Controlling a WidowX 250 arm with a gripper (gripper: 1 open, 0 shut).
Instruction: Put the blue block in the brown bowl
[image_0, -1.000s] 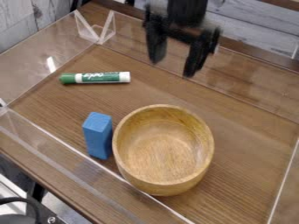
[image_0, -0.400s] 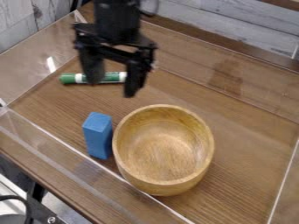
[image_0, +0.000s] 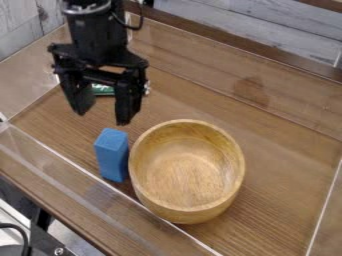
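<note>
Having swung across from the far side, the tool (image_0: 99, 103) is now hovering with fingers spread and empty just above the blue block (image_0: 111, 154), which is standing upright on the tabletop (image_0: 254, 100) beside the brown bowl (image_0: 187, 170), so the pickup is looking close.

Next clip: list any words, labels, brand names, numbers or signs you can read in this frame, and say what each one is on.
No text can be read in this frame.
Green-and-white marker: mostly hidden behind the open gripper; any print on its label is too small and blurred to read.
Blue block: plain, no markings.
Wooden bowl: only wood grain, no lettering.
Gripper: black, no legible label.
</note>
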